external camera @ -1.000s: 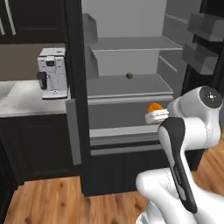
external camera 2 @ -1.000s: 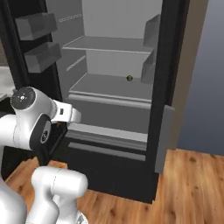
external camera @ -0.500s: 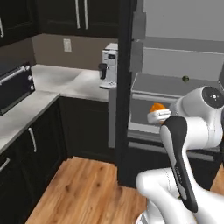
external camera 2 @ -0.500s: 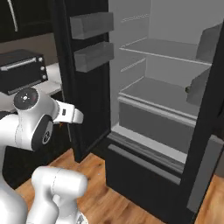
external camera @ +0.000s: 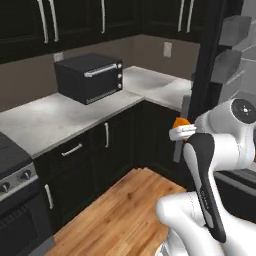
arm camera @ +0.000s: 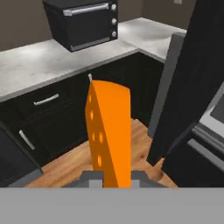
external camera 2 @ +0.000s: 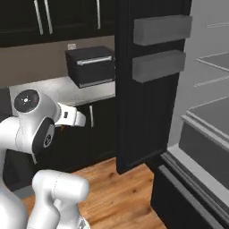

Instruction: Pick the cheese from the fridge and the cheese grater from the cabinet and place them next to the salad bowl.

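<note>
The gripper (arm camera: 111, 180) is closed on the cheese (arm camera: 109, 133), an orange wedge dotted with holes that stands upright between the two finger tips in the hand view, its lower end pinched at the bottom of that view. In the left base view the cheese (external camera: 180, 121) appears as a small orange tip just above the white hand, held in the air in front of the arm and beside the edge of the open fridge (external camera: 220, 60) door; the fingers themselves are too small there to make out. In the right base view the white hand points toward the lower cabinets, with what may be a sliver of orange at its tip.

Beyond the wedge, a black toaster oven (arm camera: 83, 22) sits on a pale grey countertop (arm camera: 39, 65) above dark base cabinets (arm camera: 48, 109) with silver handles. A wood-plank floor (external camera: 120, 215) runs below. The fridge (external camera 2: 147, 89) stands with its dark door swung open, two grey door bins (external camera 2: 161, 47) on its inner face and grey shelves (external camera 2: 210, 112) visible inside. Dark wall cabinets (external camera: 75, 20) hang above the counter, and a stove (external camera: 15, 200) stands at the lower left of the left base view.
</note>
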Tool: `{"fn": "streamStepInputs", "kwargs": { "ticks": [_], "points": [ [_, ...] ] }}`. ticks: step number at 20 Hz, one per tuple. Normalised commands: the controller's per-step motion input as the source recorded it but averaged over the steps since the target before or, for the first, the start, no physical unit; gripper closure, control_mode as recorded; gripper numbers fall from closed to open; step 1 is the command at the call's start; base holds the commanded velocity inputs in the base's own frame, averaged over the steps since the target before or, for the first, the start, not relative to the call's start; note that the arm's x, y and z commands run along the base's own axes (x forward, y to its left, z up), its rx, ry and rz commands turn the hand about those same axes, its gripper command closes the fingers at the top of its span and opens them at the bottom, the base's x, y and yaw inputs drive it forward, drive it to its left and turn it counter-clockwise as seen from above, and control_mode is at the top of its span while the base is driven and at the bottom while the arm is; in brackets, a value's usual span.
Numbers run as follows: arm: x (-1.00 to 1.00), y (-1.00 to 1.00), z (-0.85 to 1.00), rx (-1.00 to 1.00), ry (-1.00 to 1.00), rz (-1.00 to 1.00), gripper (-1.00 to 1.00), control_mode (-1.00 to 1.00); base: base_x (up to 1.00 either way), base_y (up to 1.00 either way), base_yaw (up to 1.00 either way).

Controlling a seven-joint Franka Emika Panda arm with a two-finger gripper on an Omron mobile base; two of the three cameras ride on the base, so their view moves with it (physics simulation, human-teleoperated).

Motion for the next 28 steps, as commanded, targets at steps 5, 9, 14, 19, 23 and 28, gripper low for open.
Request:
{"fn": "streamStepInputs", "kwargs": {
  "ticks": [5, 9, 14, 19, 23, 28],
  "points": [
    [0.00, 0.00, 0.00, 0.00, 0.00, 0.00, 1.00, 1.00, -0.14, 0.00, 0.98],
    [0.00, 0.00, 0.00, 0.00, 0.00, 0.00, 1.00, 1.00, -0.08, 0.00, 0.97],
    [0.00, 0.00, 0.00, 0.00, 0.00, 0.00, 1.00, 1.00, -0.02, 0.00, 1.00],
    [0.00, 0.00, 0.00, 0.00, 0.00, 0.00, 1.00, 1.00, 0.00, 0.01, 0.88],
    [0.00, 0.00, 0.00, 0.00, 0.00, 0.00, 1.00, 1.00, 0.06, 0.06, 0.75],
    [0.00, 0.00, 0.00, 0.00, 0.00, 0.00, 1.00, 1.00, 0.05, 0.05, 0.78]
  ]
}}
